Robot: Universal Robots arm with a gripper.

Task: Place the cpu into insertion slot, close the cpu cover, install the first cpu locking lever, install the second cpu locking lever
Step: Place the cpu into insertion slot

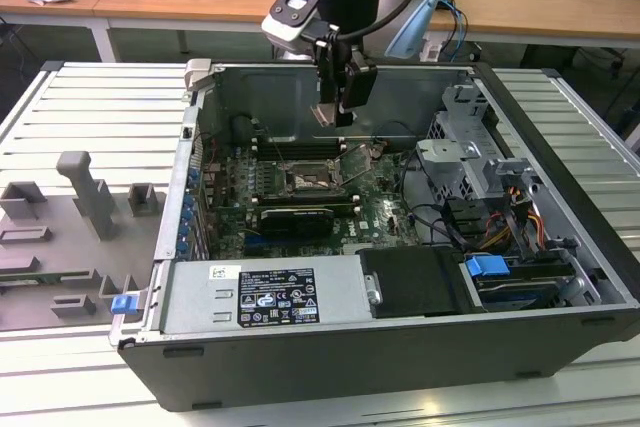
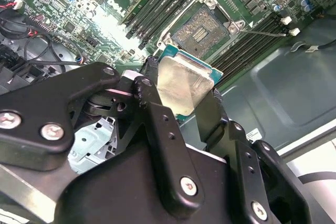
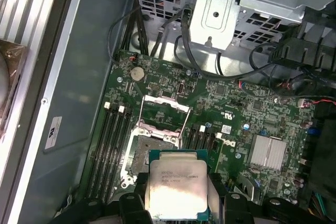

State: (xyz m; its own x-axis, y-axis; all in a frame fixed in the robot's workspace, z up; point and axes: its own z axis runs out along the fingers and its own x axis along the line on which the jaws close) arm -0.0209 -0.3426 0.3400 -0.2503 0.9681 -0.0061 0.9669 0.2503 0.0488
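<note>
Gripping cpu (image 3: 177,187) by two opposite edges, with end effector (image 2: 181,97) closed to chip width and pale metal face bare. Hanging above motherboard (image 3: 236,103) inside open case (image 1: 420,367), apart from slot (image 3: 150,153), not yet seated; in first wrist view, near socket, with cover (image 3: 164,113) swung open beyond it. Judged light, thin and stiff, with smooth lid prone to slipping under weak pinch. Likely fragile at underside contacts and socket pins. Best held by green board edges only, level, with modest squeeze, clear of both faces.

The cpu (image 3: 176,184) shows a dull silver metal face; the claw (image 2: 181,87) looks matt black.
</note>
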